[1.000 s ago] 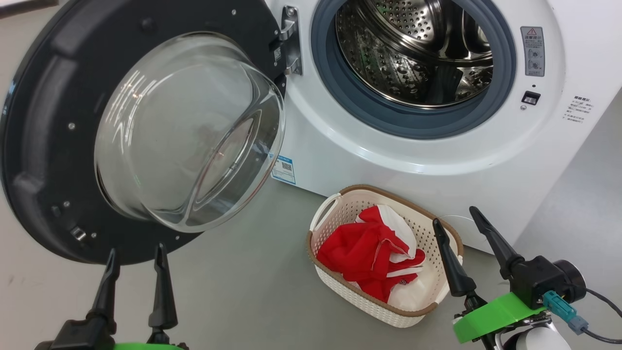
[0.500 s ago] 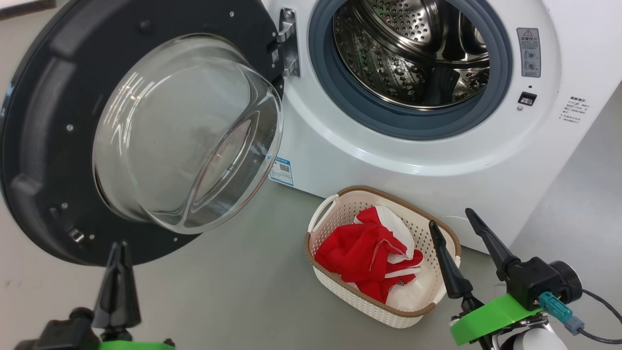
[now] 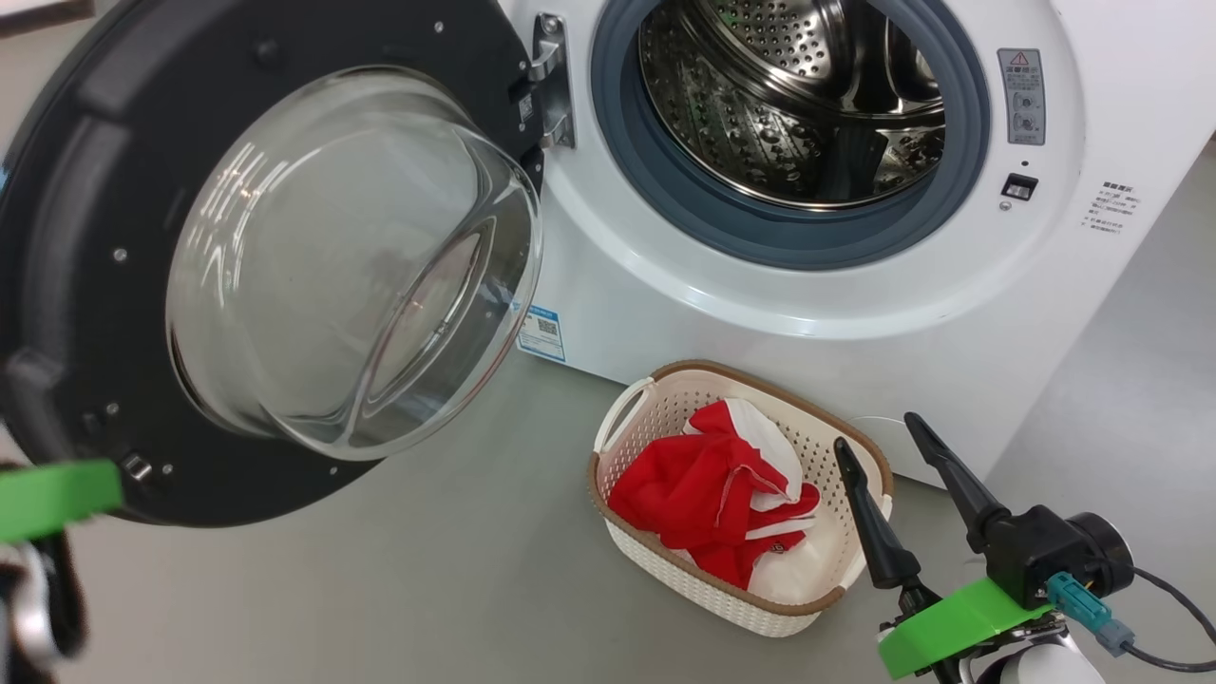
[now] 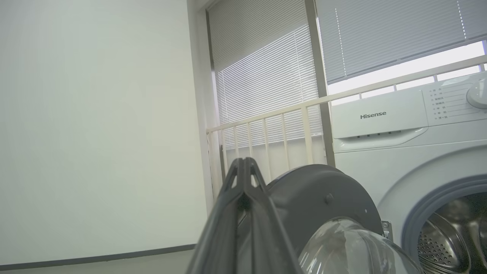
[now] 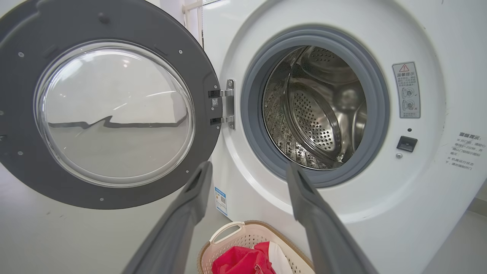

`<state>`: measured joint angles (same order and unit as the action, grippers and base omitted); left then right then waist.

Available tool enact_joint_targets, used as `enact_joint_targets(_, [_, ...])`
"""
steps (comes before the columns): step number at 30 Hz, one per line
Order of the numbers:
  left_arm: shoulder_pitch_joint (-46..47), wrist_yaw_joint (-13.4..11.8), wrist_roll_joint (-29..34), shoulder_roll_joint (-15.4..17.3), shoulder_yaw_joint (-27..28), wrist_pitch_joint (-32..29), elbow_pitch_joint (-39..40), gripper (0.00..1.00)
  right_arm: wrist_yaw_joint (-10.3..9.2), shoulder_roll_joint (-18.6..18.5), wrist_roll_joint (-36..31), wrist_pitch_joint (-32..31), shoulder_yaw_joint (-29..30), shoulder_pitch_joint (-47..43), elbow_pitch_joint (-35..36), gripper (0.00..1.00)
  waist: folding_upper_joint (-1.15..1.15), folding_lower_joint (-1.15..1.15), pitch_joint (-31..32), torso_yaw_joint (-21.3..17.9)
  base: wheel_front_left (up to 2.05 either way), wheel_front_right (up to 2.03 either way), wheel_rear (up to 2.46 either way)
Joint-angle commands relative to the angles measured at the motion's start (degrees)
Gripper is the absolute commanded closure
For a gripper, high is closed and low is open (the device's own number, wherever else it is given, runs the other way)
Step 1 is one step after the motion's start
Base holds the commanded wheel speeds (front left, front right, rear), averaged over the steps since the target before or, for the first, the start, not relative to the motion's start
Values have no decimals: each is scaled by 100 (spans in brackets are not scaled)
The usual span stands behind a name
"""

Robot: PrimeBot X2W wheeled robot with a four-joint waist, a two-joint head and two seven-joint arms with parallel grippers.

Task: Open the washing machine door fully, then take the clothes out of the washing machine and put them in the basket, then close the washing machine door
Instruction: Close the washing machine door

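At the lower left edge of the head view, a blurred green bracket (image 3: 52, 494) of the left arm shows in front of the door's bottom. In the left wrist view, the left gripper (image 4: 243, 163) points up with its two fingers pressed together and nothing between them. The door's dark rim is just to its right.

The washing machine door (image 3: 95, 190) is swung wide open and takes the upper left of the head view. Its glass window (image 3: 351, 256) bulges toward the camera. At the upper right stands the washing machine (image 3: 855, 313), with the steel drum (image 3: 788, 95) visible inside the grey gasket (image 3: 760, 242).

The basket (image 3: 703, 579) sits on the grey floor at lower centre-right, just before the machine's front. The clothes (image 3: 703, 494), red and white, lie inside it.

At the lower right, the right gripper (image 3: 876, 431) has its jaws wide apart and holds nothing. One finger crosses the basket's right end in the picture, but I cannot tell if it touches.
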<state>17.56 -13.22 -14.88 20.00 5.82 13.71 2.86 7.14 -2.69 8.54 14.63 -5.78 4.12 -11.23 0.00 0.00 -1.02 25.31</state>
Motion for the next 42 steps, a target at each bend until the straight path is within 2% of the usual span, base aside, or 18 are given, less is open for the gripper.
enact_joint_targets(1, [348, 2, -64, 273, 287, -26, 27, 100, 35, -19, -61, 37, -108, 248, 113, 0, 0, 0, -10, -15, 0, 0, 0])
enact_joint_targets(6, [1221, 251, -931, 306, 737, -155, -979, 100, 35, -19, -105, 37, -52, 239, 84, 0, 0, 0, -57, -83, 0, 0, 0])
enact_joint_targets(10, [1913, 463, -1902, 194, 1211, -489, -2099, 100, 35, -19, -136, 37, -26, 243, 56, 0, 0, 0, -89, -147, 0, 0, 0])
enact_joint_targets(15, [2705, 666, -2975, 247, 1741, -1259, -3422, 100, 35, -19, -176, 37, -51, 295, 32, 0, 0, 0, -134, -242, 0, 0, 0])
enact_joint_targets(20, [3264, 747, -3687, 412, 2022, -2199, -4357, 100, 35, -19, -201, 37, -61, 314, 5, 0, 0, 0, -183, -312, 0, 0, 0])
enact_joint_targets(24, [3503, 814, -3965, 547, 2044, -2841, -4811, 100, 35, -19, -240, 37, -56, 331, -40, 0, 0, 0, -218, -344, 0, 0, 0])
enact_joint_targets(30, [3512, 1002, -4069, 644, 1745, -3918, -5278, 100, 35, -19, -249, 37, -84, 392, -74, 0, 0, 0, -282, -393, 0, 0, 0])
enact_joint_targets(42, [3344, 1322, -4296, 625, 1716, -4452, -5404, 100, 35, -22, -241, 37, -115, 470, -122, 0, 0, 0, -383, -404, 0, 0, 0])
